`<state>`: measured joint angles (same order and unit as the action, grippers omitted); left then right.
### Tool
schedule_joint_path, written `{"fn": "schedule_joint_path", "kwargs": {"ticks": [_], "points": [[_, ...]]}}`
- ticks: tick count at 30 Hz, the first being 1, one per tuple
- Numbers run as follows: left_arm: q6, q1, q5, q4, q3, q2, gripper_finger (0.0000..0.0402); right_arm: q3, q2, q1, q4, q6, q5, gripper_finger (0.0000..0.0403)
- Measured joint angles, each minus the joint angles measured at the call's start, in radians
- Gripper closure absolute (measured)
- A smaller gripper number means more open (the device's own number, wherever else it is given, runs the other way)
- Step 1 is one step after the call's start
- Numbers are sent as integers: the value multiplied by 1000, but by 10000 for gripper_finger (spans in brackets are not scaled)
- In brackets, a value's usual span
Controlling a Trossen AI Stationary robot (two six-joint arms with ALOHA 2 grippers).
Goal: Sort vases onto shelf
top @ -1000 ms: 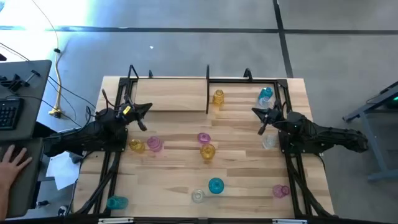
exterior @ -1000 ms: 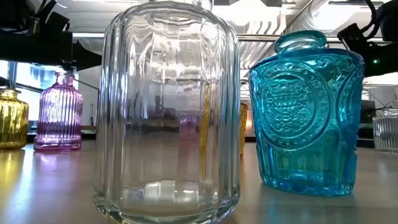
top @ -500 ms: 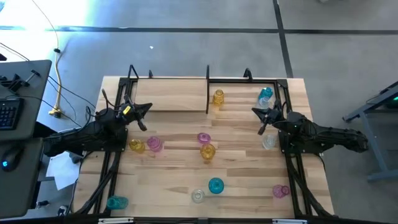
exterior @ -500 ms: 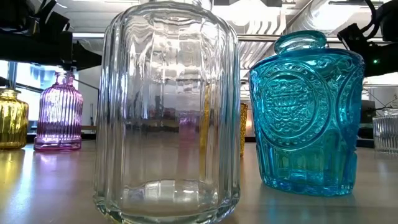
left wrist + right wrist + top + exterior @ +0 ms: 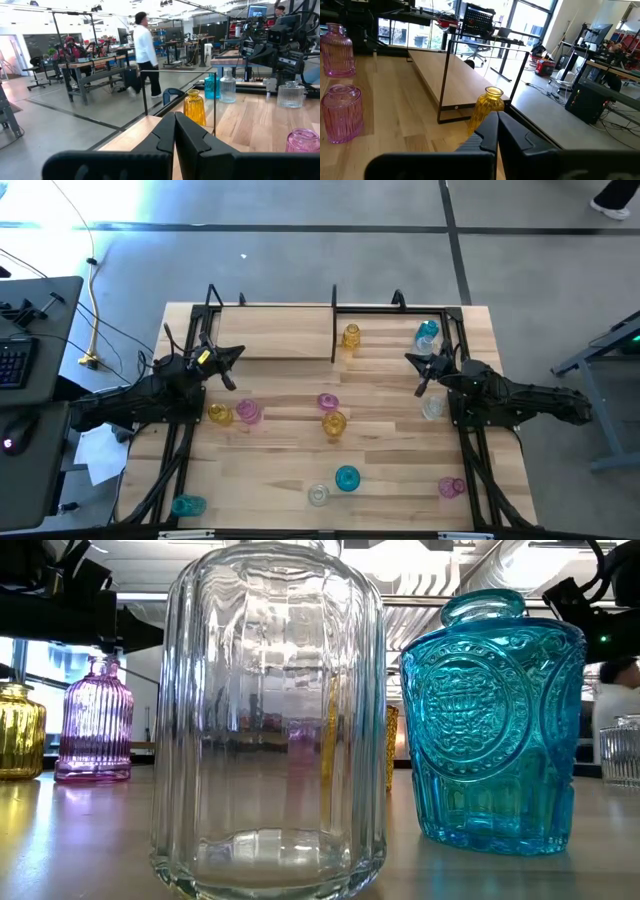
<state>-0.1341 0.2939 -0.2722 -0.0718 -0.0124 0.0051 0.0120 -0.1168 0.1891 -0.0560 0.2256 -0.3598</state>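
Observation:
Both arms stand still over the table's sides, touching nothing. My left gripper (image 5: 232, 366) (image 5: 175, 131) is shut, off the shelf's (image 5: 285, 332) left end. My right gripper (image 5: 418, 372) (image 5: 497, 131) is shut well to the right of the shelf. An amber vase (image 5: 351, 336), a teal vase (image 5: 428, 331) and a clear one (image 5: 227, 86) stand on the table right of the shelf. On the table also stand an amber vase (image 5: 220, 414), pink (image 5: 249, 412), pink (image 5: 327, 401), amber (image 5: 334, 423), teal (image 5: 347, 478) (image 5: 492, 725), clear (image 5: 318, 496) (image 5: 268, 720), pink (image 5: 452, 487), teal (image 5: 188, 505) and clear (image 5: 433, 407).
The shelf's black posts (image 5: 334, 320) rise at the far edge, with bare board (image 5: 450, 75) left of the amber vase. Bare tabletop (image 5: 280, 460) lies between the vase groups. A desk with a keyboard (image 5: 15, 360) stands left of the table. People move in the room beyond.
Neither arm has moved and no vase has shifted. A person's hand that lay on the desk left of the table has drawn out of view.

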Motion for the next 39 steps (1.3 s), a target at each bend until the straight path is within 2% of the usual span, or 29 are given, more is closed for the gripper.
{"fn": "schedule_joint_path", "kwargs": {"ticks": [30,34,39], "points": [[0,0,0,-1,0,0,401,0,0,0,0,5,-10,402],[0,0,0,-1,0,0,401,0,0,3,-2,76,-25,402],[0,0,0,-1,0,0,401,0,0,3,-5,344,-26,402]]}}
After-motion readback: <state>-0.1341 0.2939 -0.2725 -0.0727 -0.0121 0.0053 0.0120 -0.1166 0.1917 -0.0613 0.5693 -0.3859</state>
